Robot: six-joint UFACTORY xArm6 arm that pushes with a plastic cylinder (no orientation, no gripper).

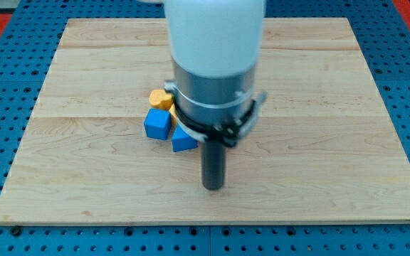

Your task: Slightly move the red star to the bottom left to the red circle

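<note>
Neither of the task's two things shows anywhere in my view: no red star, no red circle. That is the relation the coming move turns on, and I cannot give it, neither which way the star lies from my tip nor where the circle sits beyond it.

Largest in view is the wooden counter [319, 85], bare over most of its face. Next is my own arm [216, 57], a pale and grey cylinder coming down from the view's top and covering the counter's middle; if the red pieces are on the counter, my guess is they lie behind it. Then my tip [213, 186], the dark rod's end, moving near the view's bottom. It carries no hand, so there is nothing released or clenched to report.

Up and to the view's left of my tip sit at least four small blocks close together: a blue cube-like block [158, 124], a blue block [184, 141] partly under the arm and nearest my tip, a yellow-orange block partly behind the arm, and an orange block [161, 98] farthest off.
</note>
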